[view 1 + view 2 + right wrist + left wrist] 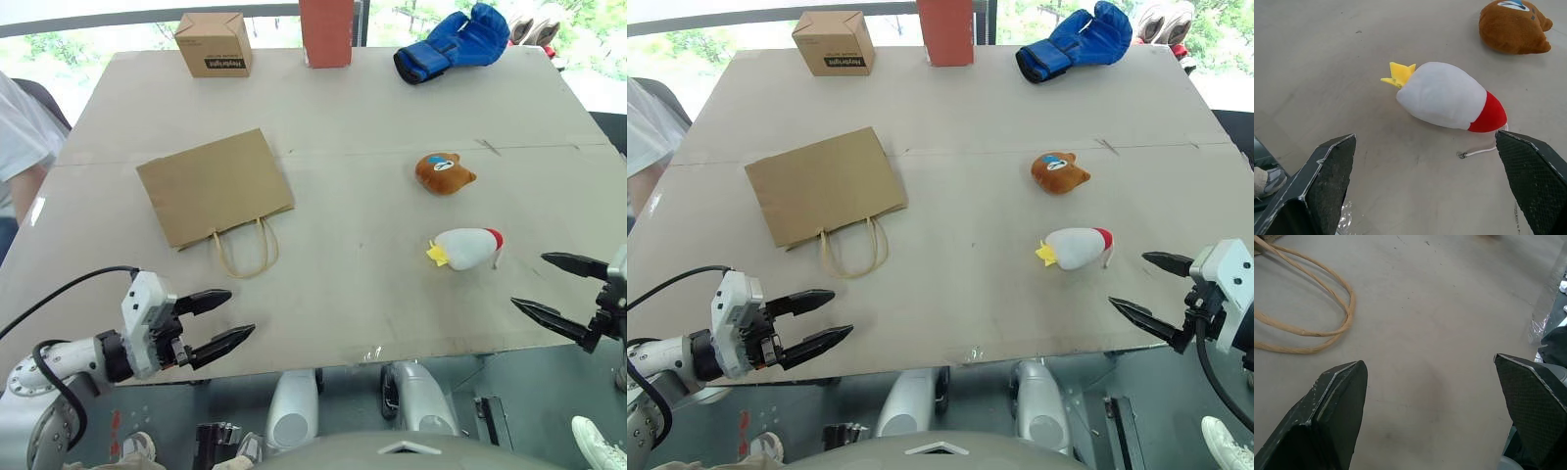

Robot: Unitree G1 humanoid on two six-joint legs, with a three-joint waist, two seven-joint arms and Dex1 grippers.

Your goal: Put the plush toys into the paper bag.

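The flat brown paper bag (214, 185) lies on the table's left half, its looped handles (246, 249) toward me. A brown bear-head plush (444, 172) rests on the right half. Nearer to me lies a white oval plush (469, 248) with a yellow end and a red end. My left gripper (231, 317) hovers open over the near left edge, short of the handles (1308, 313). My right gripper (537, 286) stands open at the near right edge, just right of the white plush (1447, 97), with nothing between its fingers.
A small cardboard box (214, 44), a red upright block (326, 31) and a blue boxing glove (451, 41) line the table's far edge. A person's sleeve (22, 132) shows at the far left. The near table edge (392, 352) runs just under both grippers.
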